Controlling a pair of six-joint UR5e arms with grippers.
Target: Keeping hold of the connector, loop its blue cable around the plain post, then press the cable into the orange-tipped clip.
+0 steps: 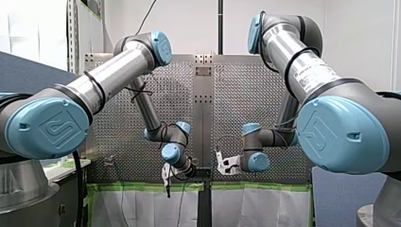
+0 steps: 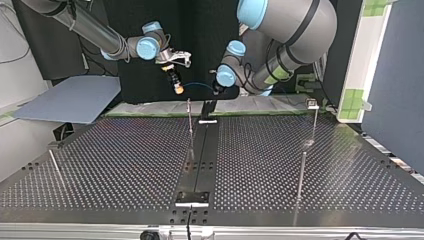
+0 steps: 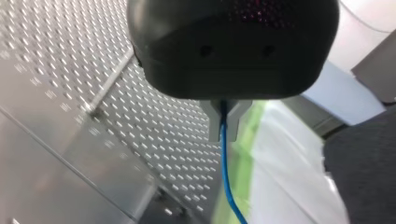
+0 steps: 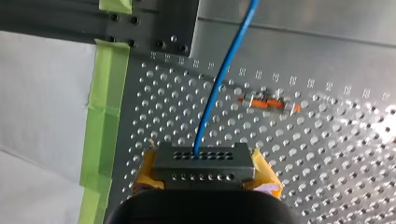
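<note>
Right gripper (image 4: 204,164): yellow pads (image 4: 147,173) clamped on connector (image 4: 204,158). Left gripper (image 3: 223,123): fingers (image 3: 213,122) shut round cable (image 3: 227,179). Both up in air, upper middle of top view. You hold firm, keep cable tight, go slow round post (image 2: 190,125).

My left gripper (image 3: 223,131) and my right gripper (image 4: 204,163) hover, fingers clamped.

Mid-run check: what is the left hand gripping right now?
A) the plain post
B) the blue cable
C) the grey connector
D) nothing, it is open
B: in the left wrist view the left hand is shut on the blue cable, which runs on out ahead of it. The connector sits in the right hand instead.
</note>
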